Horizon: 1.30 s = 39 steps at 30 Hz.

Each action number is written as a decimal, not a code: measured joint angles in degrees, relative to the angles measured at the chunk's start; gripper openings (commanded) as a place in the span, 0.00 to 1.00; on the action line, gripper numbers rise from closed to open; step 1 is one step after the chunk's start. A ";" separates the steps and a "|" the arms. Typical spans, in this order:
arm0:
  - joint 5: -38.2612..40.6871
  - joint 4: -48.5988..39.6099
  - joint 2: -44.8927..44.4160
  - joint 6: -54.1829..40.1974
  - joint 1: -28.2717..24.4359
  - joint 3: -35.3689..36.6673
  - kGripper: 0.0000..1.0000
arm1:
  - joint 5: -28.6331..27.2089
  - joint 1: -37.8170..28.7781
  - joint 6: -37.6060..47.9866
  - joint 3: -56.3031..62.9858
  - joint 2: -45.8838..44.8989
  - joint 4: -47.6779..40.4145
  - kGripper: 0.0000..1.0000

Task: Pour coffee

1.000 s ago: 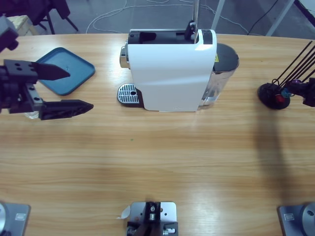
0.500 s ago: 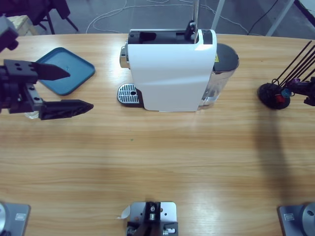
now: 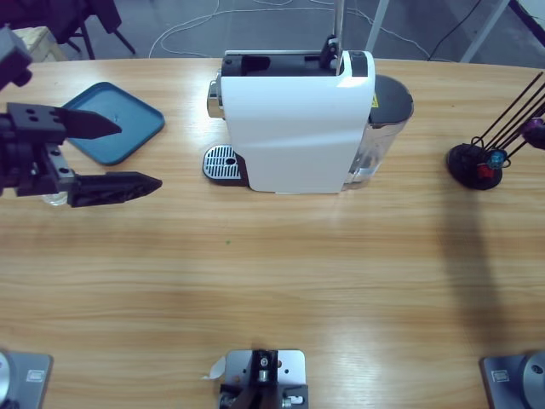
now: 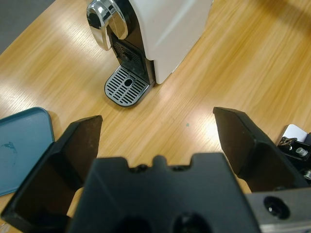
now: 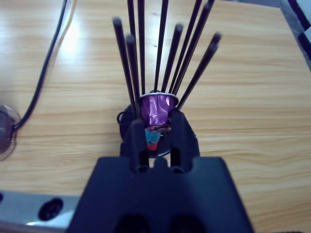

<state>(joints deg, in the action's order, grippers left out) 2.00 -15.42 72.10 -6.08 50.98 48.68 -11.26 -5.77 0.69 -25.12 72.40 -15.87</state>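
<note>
Clamped in my right pincer is a purple coffee capsule, lifted among the black rods of the capsule holder at the table's right end; I judge it best to draw it straight up clear of the rods before swinging toward the white coffee machine. My left pincer hangs spread wide and empty, facing the bare drip grate, and the blue tray beside it carries nothing.

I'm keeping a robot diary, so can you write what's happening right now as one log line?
left gripper: open, empty, facing coffee machine | right gripper: shut on purple capsule, over capsule rack | drip tray: no cup
</note>
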 measured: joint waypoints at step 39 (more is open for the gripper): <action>-3.81 -4.03 -9.31 0.00 -1.21 -5.16 1.00 | 11.04 -48.24 -20.93 -47.04 11.01 34.88 0.00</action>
<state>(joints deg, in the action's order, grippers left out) -1.80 -19.46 62.79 -6.08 49.76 43.51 -0.22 -54.01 -20.24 -72.16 83.42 19.01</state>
